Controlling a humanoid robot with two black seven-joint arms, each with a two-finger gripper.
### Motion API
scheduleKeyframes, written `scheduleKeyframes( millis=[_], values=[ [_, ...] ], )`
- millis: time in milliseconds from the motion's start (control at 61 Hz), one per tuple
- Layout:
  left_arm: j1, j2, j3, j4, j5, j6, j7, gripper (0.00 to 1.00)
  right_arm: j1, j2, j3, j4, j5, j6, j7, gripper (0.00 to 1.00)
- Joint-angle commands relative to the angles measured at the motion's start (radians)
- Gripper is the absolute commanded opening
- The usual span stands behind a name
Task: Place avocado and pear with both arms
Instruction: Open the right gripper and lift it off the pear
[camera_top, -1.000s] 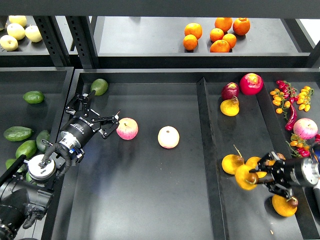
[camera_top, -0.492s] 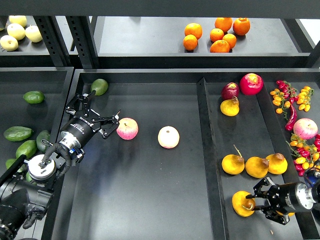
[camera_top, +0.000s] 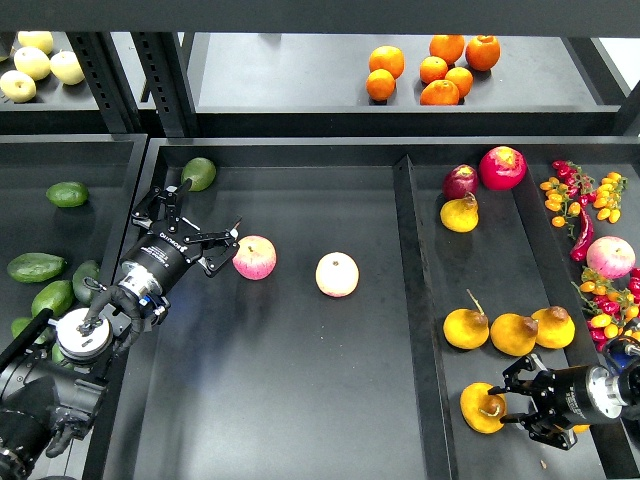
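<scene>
Since half a second ago your right gripper (camera_top: 513, 405) has barely shifted, edging slightly left and down with the pear (camera_top: 481, 407) at its tips; your left arm has not moved. Right fingers sit spread on either side of that pear, which rests low on the floor of the right bin (camera_top: 520, 250), just below a row of three similar pears (camera_top: 511, 331); whether the fingers press on it you cannot tell from this view. Your left gripper (camera_top: 199, 232) hangs released, fingers splayed, over the left edge of the middle bin (camera_top: 300, 400), just beside a pink apple (camera_top: 254, 257) and not touching it. Dark avocado (camera_top: 36, 266) lies in the far left bin, well apart from that gripper, among other avocados.
</scene>
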Motion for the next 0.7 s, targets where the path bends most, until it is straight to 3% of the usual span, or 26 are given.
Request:
scheduleKeyframes(
  millis=[0, 66, 98, 115, 131, 689],
  values=[
    [0.000, 0.000, 0.000, 0.000, -0.001, 0.000, 0.000, 0.99, 0.001, 0.000, 0.001, 0.001, 0.000, 0.000, 0.000, 0.67],
    [0.000, 0.000, 0.000, 0.000, -0.001, 0.000, 0.000, 0.99, 0.001, -0.002, 0.004, 0.001, 0.000, 0.000, 0.000, 0.75],
    [0.000, 0.000, 0.000, -0.002, -0.001, 0.000, 0.000, 0.99, 0.001, -0.003, 0.014, 0.001, 0.000, 0.000, 0.000, 0.85],
    [0.000, 0.000, 0.000, -0.002, -0.001, 0.000, 0.000, 0.99, 0.001, -0.009, 0.023, 0.005, 0.005, 0.000, 0.000, 0.98],
    [0.000, 0.000, 0.000, 0.000, -0.001, 0.000, 0.000, 0.99, 0.002, -0.012, 0.026, 0.007, 0.011, 0.000, 0.000, 1.00],
    [0.000, 0.000, -0.002, 0.000, -0.001, 0.000, 0.000, 0.99, 0.145, -0.112, 0.107, 0.039, 0.243, 0.000, 0.000, 1.00]
  ],
)
